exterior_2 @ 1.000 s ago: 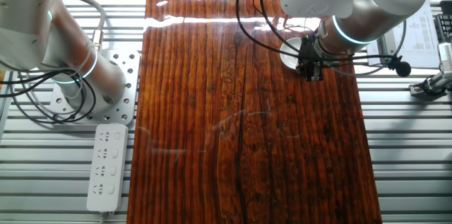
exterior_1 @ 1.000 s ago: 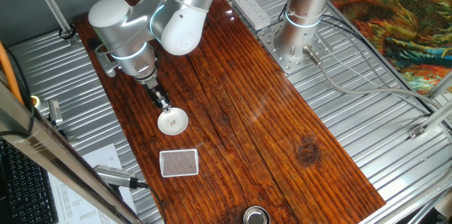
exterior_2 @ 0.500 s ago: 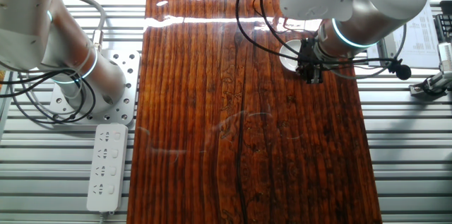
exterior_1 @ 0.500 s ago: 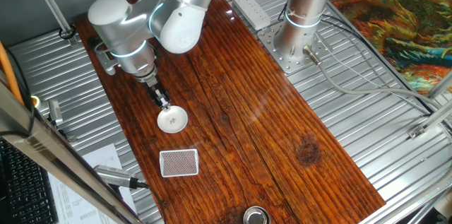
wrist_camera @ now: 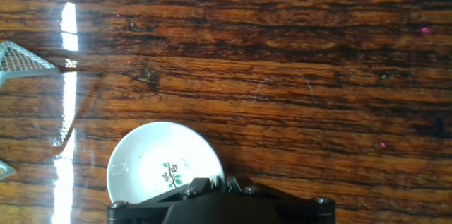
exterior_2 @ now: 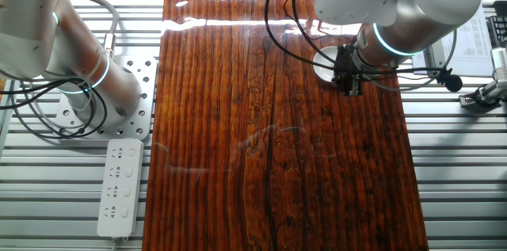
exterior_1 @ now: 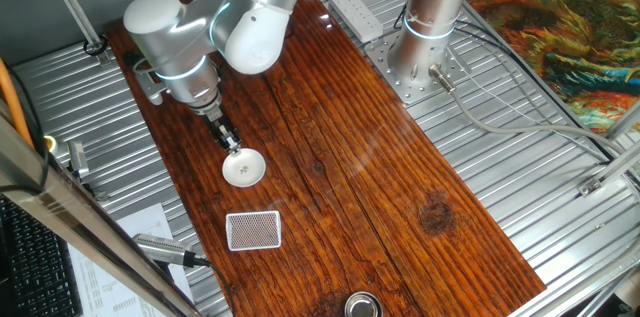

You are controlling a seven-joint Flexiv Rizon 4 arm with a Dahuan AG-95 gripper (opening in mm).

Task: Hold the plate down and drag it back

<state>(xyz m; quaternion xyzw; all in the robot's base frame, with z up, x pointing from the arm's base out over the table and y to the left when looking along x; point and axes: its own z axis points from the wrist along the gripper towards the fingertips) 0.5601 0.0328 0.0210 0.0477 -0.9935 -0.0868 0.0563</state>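
We see our gripper point(exterior_1: 231, 145) at the end of the big silver arm point(exterior_1: 200, 32), pointing down at the plate point(exterior_1: 244, 168). The plate is small, round and white, and it sits flat on the brown wooden table point(exterior_1: 370, 177). Our fingertips come down on the plate's rim, on the side closest to the arm. They look like they touch it, but we cannot be sure. The two fingers look close together, yet we cannot tell if they are really pressed tight.

In the hand view, the plate point(wrist_camera: 164, 163) is right under us and a bit to the left. It has a tiny dark plant picture in its middle. The dark body of the hand covers the plate's near edge.

In the other fixed view, only a bit of the plate point(exterior_2: 324, 62) peeks out beside the gripper point(exterior_2: 349, 86).

Past the plate, away from the hand, lies a white mesh rack. A shiny metal cup point(exterior_1: 362, 306) stands even farther off, at the table's end.
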